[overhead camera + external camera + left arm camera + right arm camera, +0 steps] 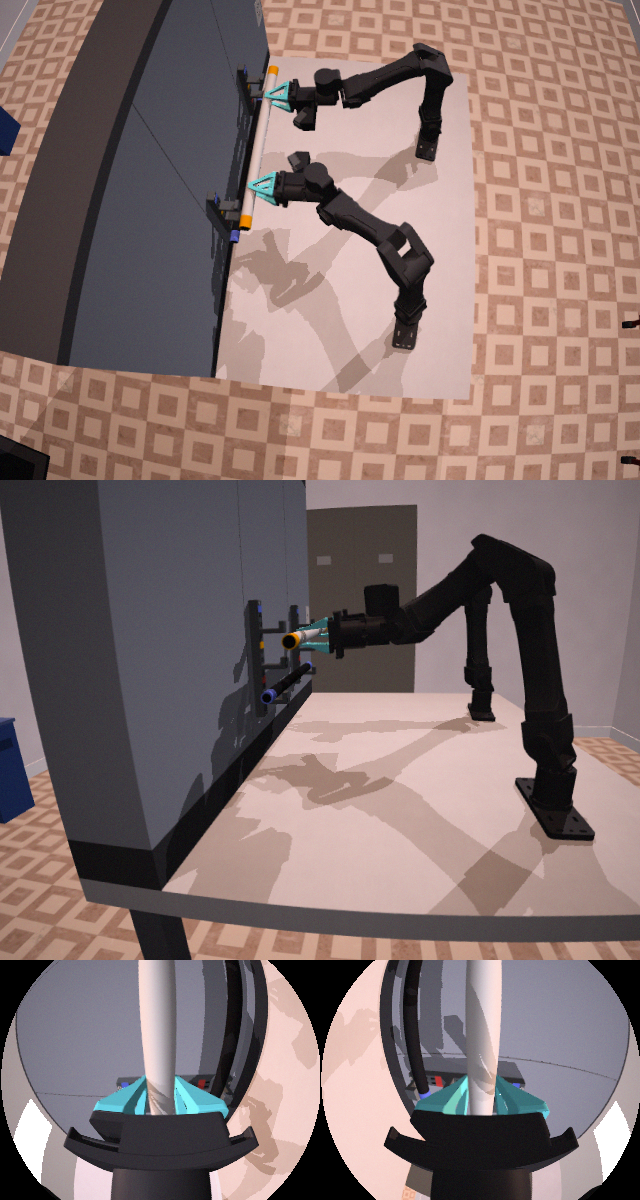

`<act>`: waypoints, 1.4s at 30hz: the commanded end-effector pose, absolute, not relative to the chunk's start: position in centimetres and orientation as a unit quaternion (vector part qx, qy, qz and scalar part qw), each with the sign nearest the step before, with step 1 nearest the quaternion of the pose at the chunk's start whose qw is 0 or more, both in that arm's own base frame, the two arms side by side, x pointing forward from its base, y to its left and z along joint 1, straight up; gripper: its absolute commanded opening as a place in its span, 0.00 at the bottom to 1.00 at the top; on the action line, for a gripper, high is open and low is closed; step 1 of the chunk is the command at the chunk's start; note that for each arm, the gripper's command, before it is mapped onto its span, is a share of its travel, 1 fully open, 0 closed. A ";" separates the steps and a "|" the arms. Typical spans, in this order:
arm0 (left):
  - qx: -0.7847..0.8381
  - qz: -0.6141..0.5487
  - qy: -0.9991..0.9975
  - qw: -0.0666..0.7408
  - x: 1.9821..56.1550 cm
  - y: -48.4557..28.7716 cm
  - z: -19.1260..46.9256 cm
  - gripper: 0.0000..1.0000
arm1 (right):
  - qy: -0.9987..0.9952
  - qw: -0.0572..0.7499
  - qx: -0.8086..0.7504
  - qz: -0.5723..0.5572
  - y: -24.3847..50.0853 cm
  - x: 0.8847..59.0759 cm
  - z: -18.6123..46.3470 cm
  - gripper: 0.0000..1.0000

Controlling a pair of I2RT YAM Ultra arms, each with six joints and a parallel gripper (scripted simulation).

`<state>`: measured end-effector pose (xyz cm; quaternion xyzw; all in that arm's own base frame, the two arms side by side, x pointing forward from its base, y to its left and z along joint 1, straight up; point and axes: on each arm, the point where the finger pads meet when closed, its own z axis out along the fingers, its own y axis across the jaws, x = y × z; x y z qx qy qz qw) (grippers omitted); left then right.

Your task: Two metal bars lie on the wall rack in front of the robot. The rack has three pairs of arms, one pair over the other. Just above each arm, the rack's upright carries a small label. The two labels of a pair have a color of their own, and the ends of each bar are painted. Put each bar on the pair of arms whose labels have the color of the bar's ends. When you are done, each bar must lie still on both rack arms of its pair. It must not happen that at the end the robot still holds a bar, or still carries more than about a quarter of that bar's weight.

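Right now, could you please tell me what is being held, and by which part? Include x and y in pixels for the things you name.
The white bar (259, 136) (310, 633) (159, 1020) (484, 1010), by its shaft; the left gripper (249, 186) (306, 639) (160, 1085) and right gripper (265, 95) (481, 1079) are near opposite ends.
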<state>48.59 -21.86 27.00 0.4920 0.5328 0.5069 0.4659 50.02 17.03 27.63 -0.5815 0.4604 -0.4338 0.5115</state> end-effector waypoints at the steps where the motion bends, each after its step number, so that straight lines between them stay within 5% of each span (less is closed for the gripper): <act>1: 0.459 0.529 0.517 0.492 48.8 -21.5 30.5 0.00 | 0.437 0.547 -0.542 -0.466 16.8 50.5 31.9 0.00; 42: 0.465 0.531 0.517 0.484 52.2 -21.1 30.9 0.00 | 0.443 0.544 -0.546 -0.458 17.6 53.9 32.0 0.00</act>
